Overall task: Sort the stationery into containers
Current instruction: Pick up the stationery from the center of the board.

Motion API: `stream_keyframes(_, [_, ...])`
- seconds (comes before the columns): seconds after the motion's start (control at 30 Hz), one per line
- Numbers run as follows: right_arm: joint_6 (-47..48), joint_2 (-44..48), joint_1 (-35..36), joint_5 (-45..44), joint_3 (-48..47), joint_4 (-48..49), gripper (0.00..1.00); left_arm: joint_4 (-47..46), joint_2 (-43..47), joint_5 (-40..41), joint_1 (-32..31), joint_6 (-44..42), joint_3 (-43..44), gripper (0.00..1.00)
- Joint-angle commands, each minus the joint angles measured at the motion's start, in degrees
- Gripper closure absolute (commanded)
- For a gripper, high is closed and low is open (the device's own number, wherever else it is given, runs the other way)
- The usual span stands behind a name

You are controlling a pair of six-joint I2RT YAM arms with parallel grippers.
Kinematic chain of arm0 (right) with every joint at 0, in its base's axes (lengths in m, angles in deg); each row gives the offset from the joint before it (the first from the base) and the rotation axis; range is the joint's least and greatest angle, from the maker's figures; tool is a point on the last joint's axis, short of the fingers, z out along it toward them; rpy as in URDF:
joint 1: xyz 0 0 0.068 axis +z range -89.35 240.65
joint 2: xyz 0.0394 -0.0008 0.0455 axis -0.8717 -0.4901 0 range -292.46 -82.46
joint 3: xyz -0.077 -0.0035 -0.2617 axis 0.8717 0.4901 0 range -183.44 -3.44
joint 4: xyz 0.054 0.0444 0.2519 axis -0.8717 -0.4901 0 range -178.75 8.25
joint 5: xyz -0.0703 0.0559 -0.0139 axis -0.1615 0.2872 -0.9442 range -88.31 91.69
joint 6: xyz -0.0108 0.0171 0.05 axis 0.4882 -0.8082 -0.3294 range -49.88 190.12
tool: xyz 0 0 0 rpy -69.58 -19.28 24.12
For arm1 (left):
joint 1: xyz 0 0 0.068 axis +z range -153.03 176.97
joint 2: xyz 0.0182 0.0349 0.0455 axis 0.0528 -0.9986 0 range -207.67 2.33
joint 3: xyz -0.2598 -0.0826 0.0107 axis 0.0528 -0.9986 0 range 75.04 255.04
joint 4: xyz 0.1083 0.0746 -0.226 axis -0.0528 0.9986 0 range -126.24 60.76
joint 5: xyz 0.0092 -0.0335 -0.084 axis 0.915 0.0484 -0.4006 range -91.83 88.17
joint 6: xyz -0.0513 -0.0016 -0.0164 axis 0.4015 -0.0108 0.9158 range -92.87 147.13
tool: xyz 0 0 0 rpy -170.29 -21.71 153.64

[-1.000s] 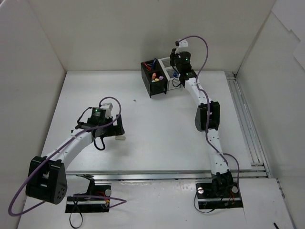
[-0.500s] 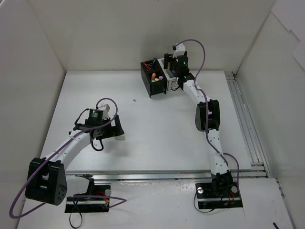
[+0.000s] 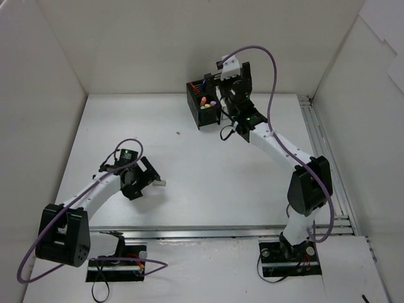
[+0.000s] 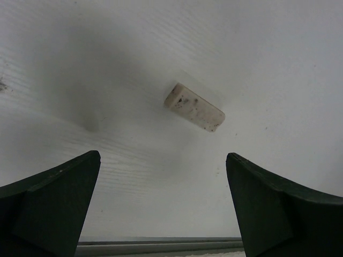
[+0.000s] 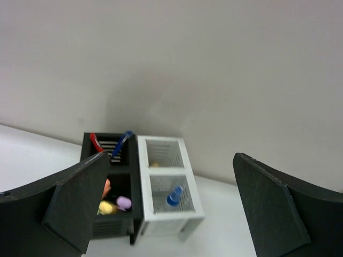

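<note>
A tan eraser (image 4: 194,107) lies flat on the table, just beyond my left gripper (image 4: 162,156), which is open and holds nothing; in the top view the eraser (image 3: 161,182) lies right of the left gripper (image 3: 149,179). My right gripper (image 5: 171,156) is open and empty, hovering above the joined containers. The black container (image 5: 132,184) holds a red pen (image 5: 95,142), a blue pen (image 5: 122,143) and yellow (image 5: 106,207), pink (image 5: 124,202) and orange highlighters. The white container (image 5: 142,176) holds a blue-capped stick (image 5: 174,195) in its near cell and something tan in its far cell.
White walls enclose the table on three sides; the containers (image 3: 203,104) stand close to the back wall. A metal rail (image 3: 322,158) runs along the right edge. The right arm hides most of the white container in the top view.
My right gripper has opened and drawn up and back from the white container, its elbow swinging right. The left gripper has shifted slightly toward the near edge, beside the eraser.
</note>
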Motion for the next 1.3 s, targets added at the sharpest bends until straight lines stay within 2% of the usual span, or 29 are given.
stream_keyframes(0.0, [-3.2, 6.9, -1.1, -13.7, 8.8, 4.8, 0.02, 2.3, -1.2, 5.1, -1.6, 13.8, 3.9, 0.0])
stream_keyframes(0.17, [-9.5, 17.4, 0.5, -21.8, 21.1, 4.8, 0.02, 7.4, -3.9, 12.7, -6.3, 24.3, 8.7, 0.0])
stream_keyframes(0.33, [-9.8, 26.9, 2.8, -29.9, 31.8, 4.3, 0.02, 13.8, -9.1, 19.2, -8.3, 32.9, 15.0, 0.0])
stream_keyframes(0.47, [-10.9, 33.7, 3.3, -33.6, 35.9, 1.1, 0.02, 13.9, -13.6, 18.1, -8.3, 35.7, 15.5, 0.01])
stream_keyframes(0.57, [-13.2, 37.4, 3.5, -34.1, 37.0, -3.0, 0.02, 12.0, -16.8, 16.5, -8.8, 36.2, 16.5, 0.07])
stream_keyframes(0.67, [-13.9, 39.2, 3.4, -33.7, 36.6, -6.7, 0.02, 12.8, -19.6, 16.6, -10.0, 36.9, 18.7, 0.17])
stream_keyframes(0.77, [-14.5, 39.6, 3.7, -34.8, 36.3, -9.2, 0.02, 13.1, -21.1, 17.0, -10.7, 37.8, 19.1, 0.37])
stream_keyframes(0.8, [-14.6, 39.7, 3.7, -34.8, 36.3, -9.6, 0.02, 12.7, -21.5, 16.6, -10.7, 37.9, 19.0, 0.52])
stream_keyframes(0.87, [-15.1, 39.7, 3.9, -34.9, 36.4, -10.7, 0.02, 12.3, -22.0, 16.5, -10.7, 37.7, 19.0, 0.65])
stream_keyframes(0.9, [-15.1, 39.9, 4.1, -34.9, 36.4, -11.1, 0.02, 12.3, -22.3, 16.5, -10.7, 37.4, 19.1, 0.83])
stream_keyframes(0.97, [-15.6, 40.1, 4.3, -34.6, 36.4, -13.5, 0.02, 12.2, -22.3, 16.5, -10.7, 36.6, 19.6, 1.0])
stream_keyframes(1.07, [-16.7, 41.6, 4.1, -30.7, 37.5, -17.6, 0.02, 10.8, -22.0, 17.2, -11.8, 34.2, 20.2, 1.0])
stream_keyframes(1.17, [-17.7, 44.8, 4.2, -19.1, 41.4, -19.5, 0.02, 5.2, -20.9, 17.9, -11.8, 24.2, 21.9, 1.0])
stream_keyframes(1.2, [-19.8, 46.7, 4.0, -15.6, 42.7, -18.6, 0.02, -1.3, -20.7, 15.8, -11.8, 19.4, 22.4, 1.0])
stream_keyframes(1.23, [-20.5, 47.4, 3.9, -8.7, 43.9, -18.1, 0.02, -4.0, -20.7, 14.4, -11.8, 9.2, 23.9, 1.0])
stream_keyframes(1.27, [-20.7, 48.1, 3.7, -5.6, 45.2, -17.9, 0.02, -6.8, -20.6, 8.2, -11.8, 3.5, 24.5, 1.0])
